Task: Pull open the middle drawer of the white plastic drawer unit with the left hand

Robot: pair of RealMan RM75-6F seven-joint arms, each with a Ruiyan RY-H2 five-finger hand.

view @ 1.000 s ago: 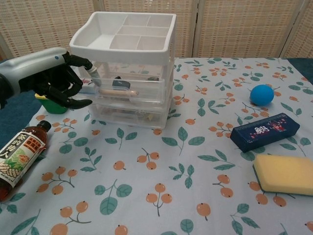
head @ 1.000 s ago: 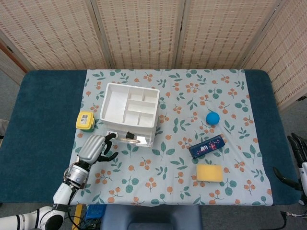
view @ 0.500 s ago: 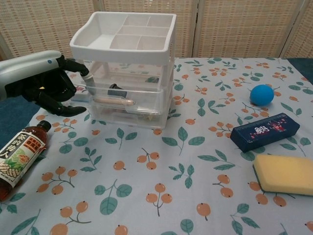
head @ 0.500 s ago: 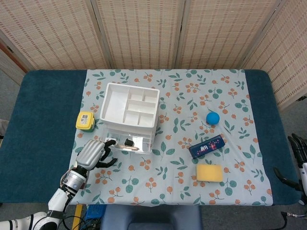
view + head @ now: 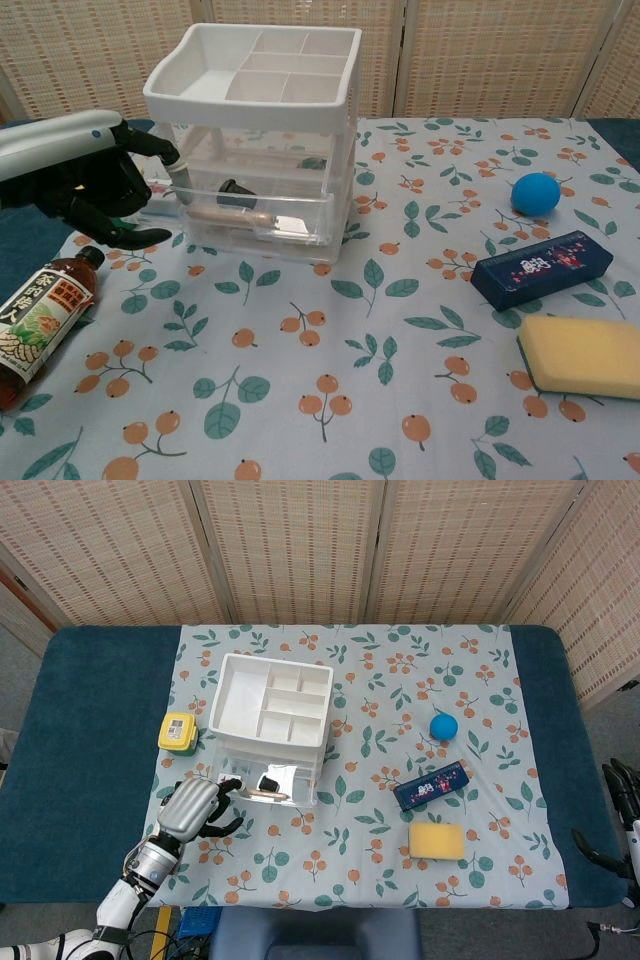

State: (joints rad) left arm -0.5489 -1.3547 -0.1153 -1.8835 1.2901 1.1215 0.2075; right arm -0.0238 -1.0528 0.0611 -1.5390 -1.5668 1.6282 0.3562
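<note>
The white plastic drawer unit [image 5: 268, 708] [image 5: 262, 100] stands on the left part of the floral cloth, with a divided tray on top. Its clear middle drawer [image 5: 268, 784] [image 5: 252, 214] sticks out toward me, and inside lie a small dark object and a slim tan-handled tool. My left hand [image 5: 192, 807] [image 5: 92, 183] is at the drawer's front left corner, with its fingertips [image 5: 168, 156] hooked on the drawer's edge. My right hand [image 5: 622, 818] shows only at the right border of the head view, off the table, holding nothing.
A brown bottle [image 5: 40, 318] lies near the front left. A yellow container [image 5: 177, 732] sits left of the unit. To the right lie a blue ball [image 5: 444, 726] [image 5: 535, 192], a dark blue box [image 5: 432, 785] [image 5: 540, 268] and a yellow sponge [image 5: 437, 841] [image 5: 585, 355].
My left hand has drawn back toward me and the middle drawer has slid out with it. The items inside moved forward with the drawer. The right hand stayed put.
</note>
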